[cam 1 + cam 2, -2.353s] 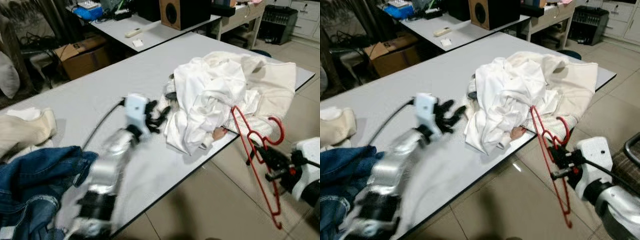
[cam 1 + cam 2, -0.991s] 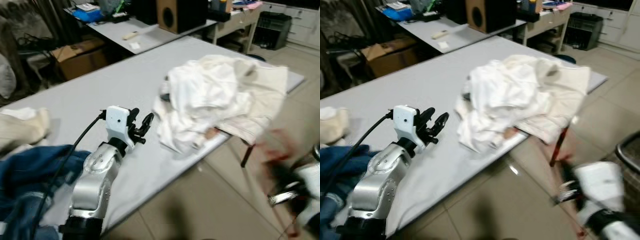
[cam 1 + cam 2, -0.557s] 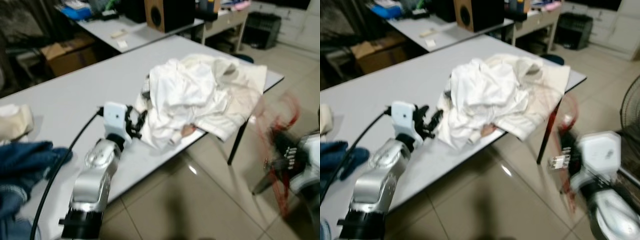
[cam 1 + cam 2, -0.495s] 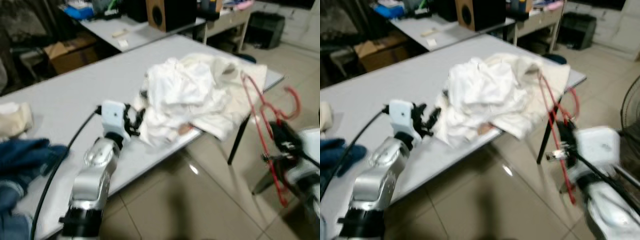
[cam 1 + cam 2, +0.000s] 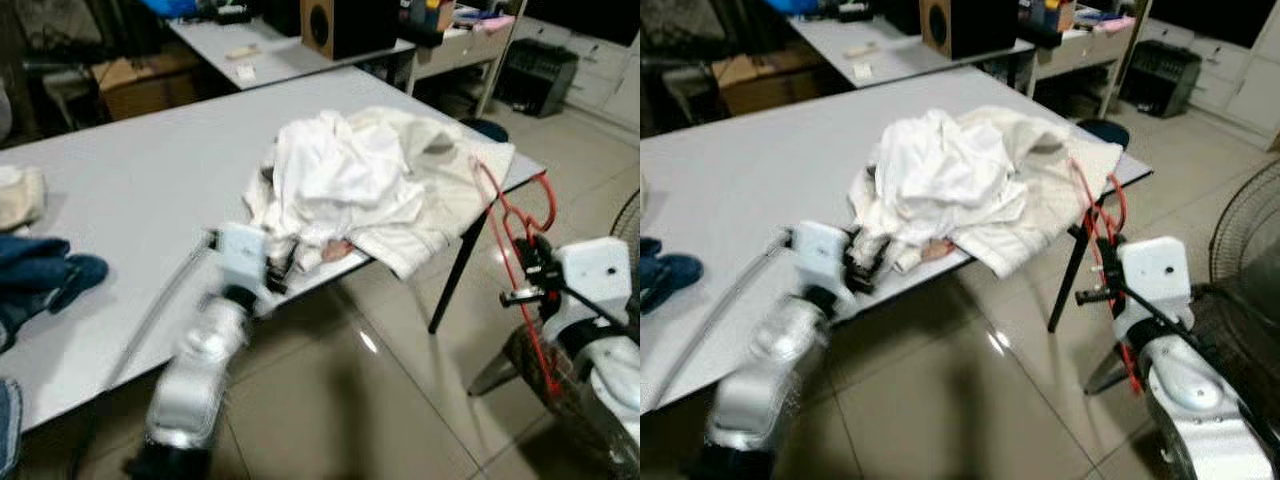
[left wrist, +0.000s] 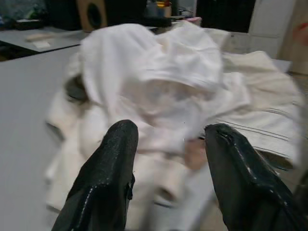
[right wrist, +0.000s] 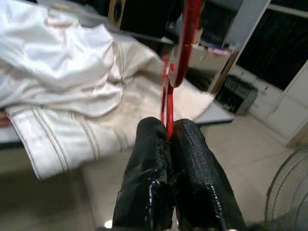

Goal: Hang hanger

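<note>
- Big grey worktop (image 5: 150,180) with a heap of white clothes (image 5: 350,180) near its corner, some jeans (image 5: 35,280) way off at the far left.
- Red hanger (image 5: 510,230) sits off the worktop's corner, upright, pinched tight in the right tool (image 7: 169,144).
- Left tool (image 6: 166,144) is spread open, right by the clothes at the worktop's edge.

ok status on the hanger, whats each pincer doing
Right pincer shut on red hanger, held off the table's corner. Left pincer open, facing the white clothes pile on the grey table. No rail in view.
</note>
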Motion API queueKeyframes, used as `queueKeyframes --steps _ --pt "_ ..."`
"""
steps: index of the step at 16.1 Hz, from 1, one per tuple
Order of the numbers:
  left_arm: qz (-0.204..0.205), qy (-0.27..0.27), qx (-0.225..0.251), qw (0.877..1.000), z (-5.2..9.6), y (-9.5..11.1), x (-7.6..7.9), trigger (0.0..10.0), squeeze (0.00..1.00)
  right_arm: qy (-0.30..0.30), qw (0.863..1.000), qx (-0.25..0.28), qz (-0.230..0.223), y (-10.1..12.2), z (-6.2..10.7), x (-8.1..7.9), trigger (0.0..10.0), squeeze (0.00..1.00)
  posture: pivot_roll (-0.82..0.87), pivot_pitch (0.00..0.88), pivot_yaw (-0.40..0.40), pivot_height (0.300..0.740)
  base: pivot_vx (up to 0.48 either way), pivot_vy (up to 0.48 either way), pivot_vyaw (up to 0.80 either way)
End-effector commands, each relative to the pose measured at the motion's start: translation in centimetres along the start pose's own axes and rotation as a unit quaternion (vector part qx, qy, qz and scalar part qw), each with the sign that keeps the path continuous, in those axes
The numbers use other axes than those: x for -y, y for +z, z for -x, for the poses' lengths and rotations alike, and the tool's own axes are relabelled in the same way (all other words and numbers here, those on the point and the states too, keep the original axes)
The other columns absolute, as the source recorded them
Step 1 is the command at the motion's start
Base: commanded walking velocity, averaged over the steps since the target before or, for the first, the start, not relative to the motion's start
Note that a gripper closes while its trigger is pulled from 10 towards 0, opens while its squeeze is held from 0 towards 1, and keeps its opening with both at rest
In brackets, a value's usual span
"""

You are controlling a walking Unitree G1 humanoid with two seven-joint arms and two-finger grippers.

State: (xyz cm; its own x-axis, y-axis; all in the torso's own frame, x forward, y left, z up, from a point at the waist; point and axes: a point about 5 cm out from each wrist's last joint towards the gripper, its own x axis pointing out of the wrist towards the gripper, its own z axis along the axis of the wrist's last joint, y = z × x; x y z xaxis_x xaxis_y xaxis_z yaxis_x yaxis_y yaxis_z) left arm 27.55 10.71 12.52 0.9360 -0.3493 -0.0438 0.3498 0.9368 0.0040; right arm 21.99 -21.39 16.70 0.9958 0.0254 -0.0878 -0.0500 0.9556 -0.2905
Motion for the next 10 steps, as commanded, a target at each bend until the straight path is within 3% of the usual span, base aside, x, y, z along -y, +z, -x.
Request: queueKeyframes --steps 1,2,3,7,10 --pt "-0.01 0.011 0.013 1.0 0.2 0.5 -0.6 10.0 0.0 0.015 1.0 0.011 -0.004 0.2 0.0 -0.5 10.0 0.0 -0.18 0.0 -0.002 0.74 0.0 0.0 0.0" --pt "-0.009 0.012 0.013 1.0 0.6 0.1 -0.4 10.0 0.0 0.017 1.0 0.014 -0.015 0.0 -0.1 -0.6 10.0 0.0 -0.18 0.0 -0.002 0.74 0.274 0.0 -0.43" --pt "-0.018 0.003 0.005 1.0 1.2 -0.6 0.0 10.0 0.0 0.003 1.0 0.008 0.01 -0.5 0.0 -0.4 10.0 0.0 -0.18 0.0 0.0 0.74 0.36 0.0 -0.49" --pt "-0.023 0.012 0.024 0.999 0.7 0.1 -0.2 10.0 0.0 -0.001 1.0 0.012 0.005 -0.7 0.2 0.0 10.0 0.0 -0.19 0.0 0.022 0.74 0.393 0.0 -0.73" --pt "-0.033 0.044 0.047 0.997 0.3 1.1 -0.9 10.0 0.0 0.056 0.998 0.022 -0.019 -0.5 0.6 -1.0 10.0 0.0 -0.19 0.0 0.041 0.74 0.407 0.0 0.0"
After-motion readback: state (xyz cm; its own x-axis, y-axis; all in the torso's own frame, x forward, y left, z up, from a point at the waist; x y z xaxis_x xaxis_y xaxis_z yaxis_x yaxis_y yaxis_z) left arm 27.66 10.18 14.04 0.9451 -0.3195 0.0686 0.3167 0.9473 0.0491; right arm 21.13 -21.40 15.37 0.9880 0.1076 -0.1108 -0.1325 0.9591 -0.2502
